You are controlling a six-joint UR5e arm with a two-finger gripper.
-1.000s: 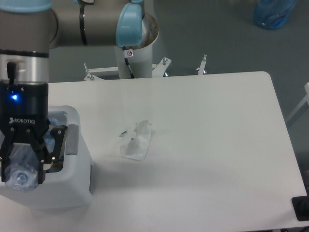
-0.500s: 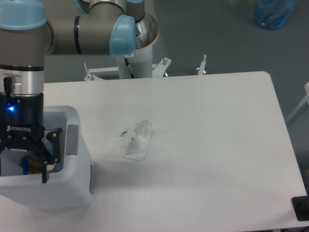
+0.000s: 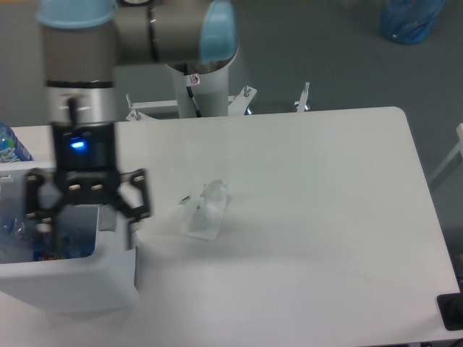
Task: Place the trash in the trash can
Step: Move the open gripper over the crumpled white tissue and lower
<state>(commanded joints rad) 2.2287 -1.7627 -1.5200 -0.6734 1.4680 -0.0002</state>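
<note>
The white trash can (image 3: 79, 282) stands at the table's front left. The clear crinkled bottle (image 3: 42, 248) lies inside it; its red-blue label shows through the opening. The crumpled white tissue (image 3: 205, 210) lies on the table, right of the trash can. My gripper (image 3: 87, 211) hangs above the can's right side. It is open wide and empty. One finger is over the can's opening, the other finger (image 3: 139, 204) is past the can's right wall, left of the tissue.
A bottle with a mostly blue wrapper (image 3: 9, 147) stands at the left edge behind the trash can. A blue plastic bag (image 3: 409, 19) lies on the floor at the far right. The arm's base (image 3: 202, 90) stands behind the table's back edge.
My gripper let go of the bottle, which now lies in the trash can. The gripper then sank a little and moved right, with its fingers open wide.
</note>
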